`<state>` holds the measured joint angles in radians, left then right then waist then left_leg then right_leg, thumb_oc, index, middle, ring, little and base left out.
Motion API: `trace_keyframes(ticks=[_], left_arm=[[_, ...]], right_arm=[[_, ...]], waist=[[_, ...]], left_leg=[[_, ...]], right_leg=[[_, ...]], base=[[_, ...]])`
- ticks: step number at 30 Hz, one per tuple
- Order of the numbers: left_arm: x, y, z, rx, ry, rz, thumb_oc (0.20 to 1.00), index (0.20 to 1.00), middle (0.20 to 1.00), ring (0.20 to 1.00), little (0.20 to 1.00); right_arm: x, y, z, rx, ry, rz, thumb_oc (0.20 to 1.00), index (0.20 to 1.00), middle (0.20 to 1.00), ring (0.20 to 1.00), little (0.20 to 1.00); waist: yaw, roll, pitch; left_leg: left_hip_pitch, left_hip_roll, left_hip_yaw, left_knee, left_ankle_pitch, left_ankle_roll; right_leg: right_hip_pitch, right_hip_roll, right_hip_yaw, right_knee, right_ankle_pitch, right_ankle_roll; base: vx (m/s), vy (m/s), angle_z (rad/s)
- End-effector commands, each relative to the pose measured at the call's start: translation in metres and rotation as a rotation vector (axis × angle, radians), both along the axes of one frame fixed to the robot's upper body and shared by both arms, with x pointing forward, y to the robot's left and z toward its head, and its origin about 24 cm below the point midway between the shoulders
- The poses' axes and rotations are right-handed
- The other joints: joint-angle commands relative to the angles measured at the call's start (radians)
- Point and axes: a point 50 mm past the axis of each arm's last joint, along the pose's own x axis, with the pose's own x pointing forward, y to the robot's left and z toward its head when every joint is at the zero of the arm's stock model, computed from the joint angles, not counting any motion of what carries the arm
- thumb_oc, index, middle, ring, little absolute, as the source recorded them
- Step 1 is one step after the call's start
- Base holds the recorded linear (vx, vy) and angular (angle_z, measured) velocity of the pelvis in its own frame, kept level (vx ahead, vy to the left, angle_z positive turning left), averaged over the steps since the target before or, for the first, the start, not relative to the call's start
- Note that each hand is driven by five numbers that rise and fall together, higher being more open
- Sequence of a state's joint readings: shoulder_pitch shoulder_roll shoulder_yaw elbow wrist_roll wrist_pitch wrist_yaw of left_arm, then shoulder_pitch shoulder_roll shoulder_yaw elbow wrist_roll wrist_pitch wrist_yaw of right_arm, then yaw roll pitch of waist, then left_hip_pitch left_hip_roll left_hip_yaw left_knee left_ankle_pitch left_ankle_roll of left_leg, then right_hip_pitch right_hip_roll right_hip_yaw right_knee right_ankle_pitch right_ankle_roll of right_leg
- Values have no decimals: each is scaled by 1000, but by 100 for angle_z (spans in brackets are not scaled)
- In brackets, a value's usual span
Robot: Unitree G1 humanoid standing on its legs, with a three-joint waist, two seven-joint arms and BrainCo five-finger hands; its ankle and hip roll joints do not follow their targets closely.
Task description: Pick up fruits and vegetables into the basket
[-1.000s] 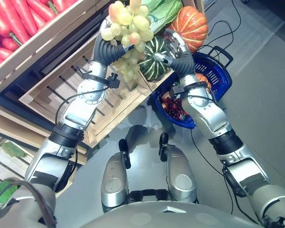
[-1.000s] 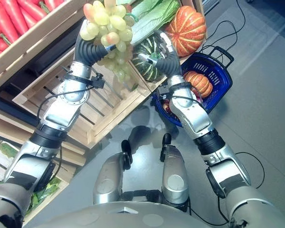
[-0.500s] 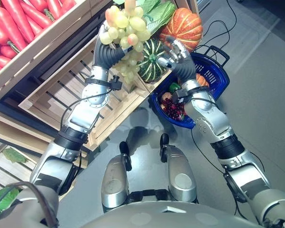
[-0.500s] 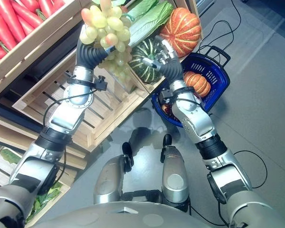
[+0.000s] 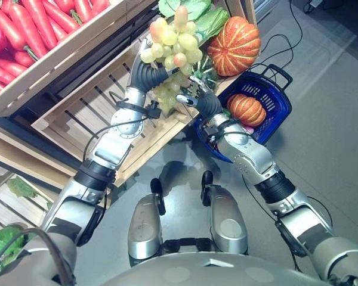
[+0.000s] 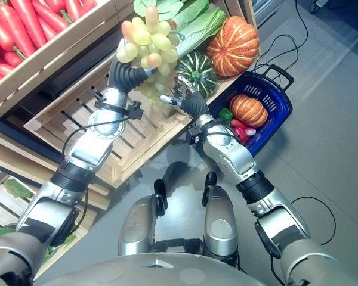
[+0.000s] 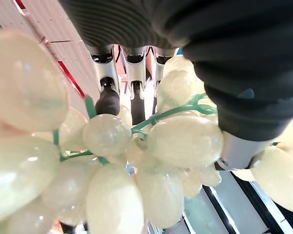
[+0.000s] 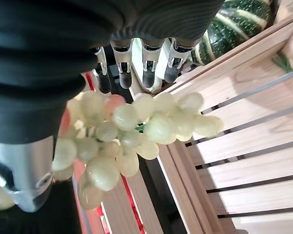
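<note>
Green grapes clutched high in left hand; right hand (fingers straight) at 4 o'clock, near them.

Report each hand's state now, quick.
Left hand: shut on the grape bunch, raised over the wooden crate.
Right hand: open, fingers straight beside the hanging grapes, holding nothing.

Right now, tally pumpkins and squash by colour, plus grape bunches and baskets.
Orange pumpkins: 2 (one on the crate, one in the basket)
Green striped squash: 1
Grape bunch: 1
Blue basket: 1
Total: 5
</note>
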<state>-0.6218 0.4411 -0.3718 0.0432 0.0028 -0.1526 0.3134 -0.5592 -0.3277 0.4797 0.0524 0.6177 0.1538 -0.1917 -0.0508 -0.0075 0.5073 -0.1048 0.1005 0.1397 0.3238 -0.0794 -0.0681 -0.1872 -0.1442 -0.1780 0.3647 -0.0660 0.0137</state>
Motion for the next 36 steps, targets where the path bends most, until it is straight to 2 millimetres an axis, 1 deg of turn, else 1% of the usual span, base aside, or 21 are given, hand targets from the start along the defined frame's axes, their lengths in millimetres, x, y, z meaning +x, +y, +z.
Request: trace_keyframes(ticks=[1,3,6,8,11,16,20,24,30,33,34,35,36], left_arm=[[-25,-32,21,-8,-193,-130,200,200,200,200,200],[-26,-35,22,-6,-204,-130,200,200,200,200,200],[-26,-40,23,-2,-218,-123,200,200,200,200,200],[-26,-45,23,7,-229,-125,200,200,200,200,200],[-24,-51,20,0,-182,-150,200,200,200,200,200],[-27,-64,17,28,-166,-178,200,200,200,200,200],[-30,-71,17,35,-159,-215,200,200,200,200,200],[-30,-76,20,6,-122,-253,200,200,200,200,200],[-30,-83,21,-35,-57,-309,200,200,200,200,200],[-27,-85,18,-57,1,-312,200,200,200,200,200],[-26,-85,17,-60,7,-310,200,200,200,200,200],[-26,-85,17,-60,8,-310,200,200,200,200,200],[-26,-85,16,-62,11,-306,200,200,200,200,200]], right_arm=[[0,20,2,94,25,-18,1000,1000,1000,1000,1000],[4,18,1,92,35,-72,1000,1000,1000,1000,1000],[9,18,2,119,58,-94,1000,1000,1000,1000,1000],[12,20,7,169,72,-90,1000,1000,1000,1000,1000],[13,27,16,224,78,-64,1000,1000,1000,1000,1000],[16,32,28,234,55,-96,1000,1000,1000,1000,1000],[20,34,30,248,79,-108,1000,1000,1000,1000,1000],[21,36,34,276,84,-107,1000,1000,1000,1000,1000],[21,43,43,293,55,-95,1000,1000,1000,1000,1000],[19,46,58,302,-27,-75,1000,1000,1000,1000,1000],[19,45,61,290,-54,-81,652,652,652,652,652],[19,45,62,288,-65,-82,373,373,373,373,373],[19,45,67,282,-96,-69,200,200,200,200,200]], waist=[[15,-23,-125],[17,-24,-130],[19,-26,-131],[23,-28,-131],[29,-32,-130],[41,-41,-132],[49,-44,-129],[52,-42,-127],[54,-38,-118],[55,-37,-112],[54,-37,-112],[54,-37,-112],[55,-35,-111]], left_leg=[[13,-38,13,-25,-50,50],[20,-38,15,-31,-51,50],[26,-36,15,-35,-51,49],[28,-36,14,-34,-54,49],[29,-34,14,-31,-58,49],[25,-30,11,-21,-66,51],[25,-29,7,-20,-67,52],[23,-29,5,-23,-66,51],[14,-30,0,-19,-65,50],[7,-30,-2,-14,-65,50],[5,-31,-3,-13,-64,50],[4,-31,-4,-13,-64,49],[4,-31,-4,-13,-63,49]], right_leg=[[82,-32,17,-89,-15,76],[90,-33,16,-97,-14,78],[97,-31,16,-103,-11,79],[103,-31,14,-107,-11,79],[106,-32,13,-108,-10,81],[110,-33,9,-109,-9,82],[113,-33,7,-112,-6,81],[115,-33,3,-115,-5,82],[107,-36,2,-112,-5,82],[100,-37,2,-107,-3,84],[97,-38,2,-107,-2,85],[97,-39,2,-107,-2,85],[95,-38,2,-107,-2,84]], base=[[0,0,0],[0,0,0],[0,0,0],[0,0,0],[0,0,0],[3,-14,2],[0,-16,7],[-2,0,2],[-26,3,3],[-37,-1,3],[0,0,0],[0,0,0],[-31,12,2]])
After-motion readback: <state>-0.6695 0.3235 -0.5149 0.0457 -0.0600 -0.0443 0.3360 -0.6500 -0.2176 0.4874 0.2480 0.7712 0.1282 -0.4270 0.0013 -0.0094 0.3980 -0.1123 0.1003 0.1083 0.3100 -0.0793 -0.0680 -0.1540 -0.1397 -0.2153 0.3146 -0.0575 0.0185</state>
